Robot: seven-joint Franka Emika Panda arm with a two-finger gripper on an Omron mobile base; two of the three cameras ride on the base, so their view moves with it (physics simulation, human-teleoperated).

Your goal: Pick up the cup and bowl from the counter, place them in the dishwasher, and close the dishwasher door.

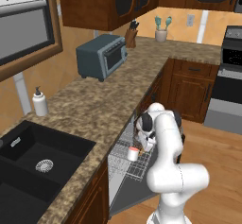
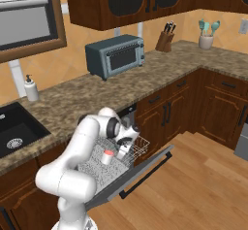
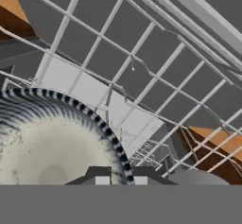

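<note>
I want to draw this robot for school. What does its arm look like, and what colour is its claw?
The arm is made of fat, smooth, glossy white tubes with rounded elbows, like bent sausages. Dark round caps sit at the joints. The wrist end is white with black patches. The claw has two small dark tips with pale square pads. No cables or writing can be seen on it.

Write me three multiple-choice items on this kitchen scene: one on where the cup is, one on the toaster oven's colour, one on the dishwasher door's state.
1. Where is the cup?
A. by the sink
B. on the dishwasher's wire rack
C. on the floor

2. What colour is the toaster oven?
A. red
B. white
C. grey-blue

3. How is the dishwasher door?
A. folded down open
B. shut
C. missing

Answers: B, the cup stands upright on the pulled-out rack; C, its casing is grey-blue; A, the door hangs open below the rack.
</note>
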